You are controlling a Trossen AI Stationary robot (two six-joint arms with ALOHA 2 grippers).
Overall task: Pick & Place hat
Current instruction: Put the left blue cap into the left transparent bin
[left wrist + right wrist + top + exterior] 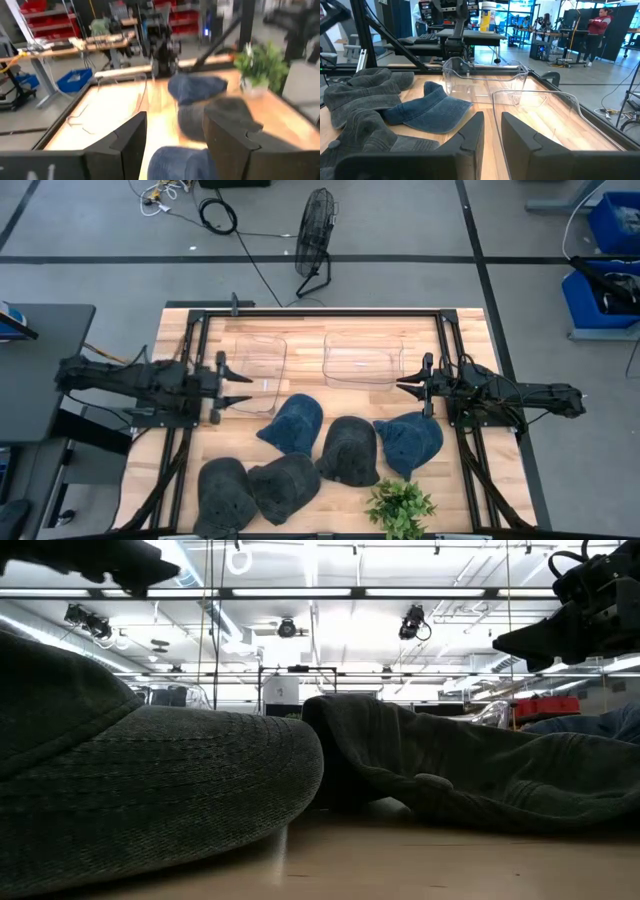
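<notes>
From my remote station, I see the left tool [243, 388] hovering above the left side of the light wooden bench [470, 490], its two dark fingers [132, 142] spread wide with nothing between them. The right tool [405, 385] hangs opposite, over the right side, its fingers [470, 132] set to a narrow gap and equally empty.

Between the two tools, toward the far edge, sit two clear plastic bins side by side: the left clear bin [259, 359] just beyond the left tool, the right clear bin [362, 359] beside the right one.

Nearer to me lie five soft fabric caps. A blue denim cap [295, 424] rests at centre, just near of the left bin. A second blue cap [410, 442] lies to the right, close beneath the right tool. A dark grey cap [349, 451] sits between them, touching both. Two more dark grey caps, one [287, 486] beside the other [224, 494], occupy the near left.

A small green artificial plant [400, 508] stands at the near edge, just near of the right blue cap.
</notes>
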